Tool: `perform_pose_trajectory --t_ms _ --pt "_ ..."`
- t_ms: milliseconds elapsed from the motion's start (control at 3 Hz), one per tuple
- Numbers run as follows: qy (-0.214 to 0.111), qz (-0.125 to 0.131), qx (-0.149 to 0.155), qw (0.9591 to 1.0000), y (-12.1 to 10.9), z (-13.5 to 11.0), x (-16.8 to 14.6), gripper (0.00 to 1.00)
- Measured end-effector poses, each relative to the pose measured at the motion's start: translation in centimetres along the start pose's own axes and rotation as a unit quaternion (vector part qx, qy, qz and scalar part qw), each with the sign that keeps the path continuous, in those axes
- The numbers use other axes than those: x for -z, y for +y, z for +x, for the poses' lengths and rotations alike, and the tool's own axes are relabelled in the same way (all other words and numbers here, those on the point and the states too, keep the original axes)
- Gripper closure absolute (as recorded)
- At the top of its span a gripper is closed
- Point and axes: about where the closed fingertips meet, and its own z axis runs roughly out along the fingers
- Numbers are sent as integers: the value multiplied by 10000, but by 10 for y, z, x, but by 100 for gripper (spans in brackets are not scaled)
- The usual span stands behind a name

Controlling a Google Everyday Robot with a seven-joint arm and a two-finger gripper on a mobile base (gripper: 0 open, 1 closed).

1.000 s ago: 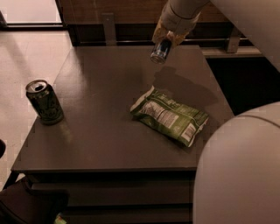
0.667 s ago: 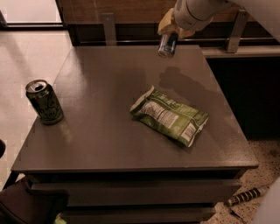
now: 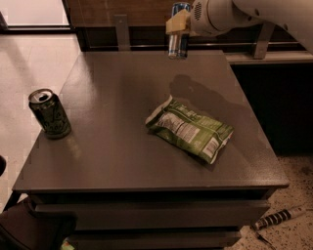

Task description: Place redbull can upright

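The redbull can (image 3: pixel 179 43), slim, blue and silver, hangs upright in the air over the far edge of the dark table (image 3: pixel 112 146), near the top middle of the camera view. My gripper (image 3: pixel 178 23) is shut on the can's upper part, coming in from the right on the white arm (image 3: pixel 234 14). The can's bottom is above the tabletop and does not touch it. Its shadow falls on the table a little in front of it.
A wider dark green-black can (image 3: pixel 49 113) stands upright near the table's left edge. A green snack bag (image 3: pixel 190 129) lies flat right of the middle. A black-and-white striped object (image 3: pixel 279 218) lies on the speckled floor at the lower right.
The arm has swung out of the lower right of the view. The can has turned from tilted to upright and moved slightly up over the table's far edge.
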Motion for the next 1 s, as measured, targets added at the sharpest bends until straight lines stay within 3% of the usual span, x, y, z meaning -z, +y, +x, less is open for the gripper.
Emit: perform_pose_trajectory --t_ms 333,667,1000 --pt "-257 -293 986 9944 19 19 -17 100" --pt "-377 -401 1721 9835 25 41 -30 100" --pt "-632 -541 2154 9730 24 56 -39 100"
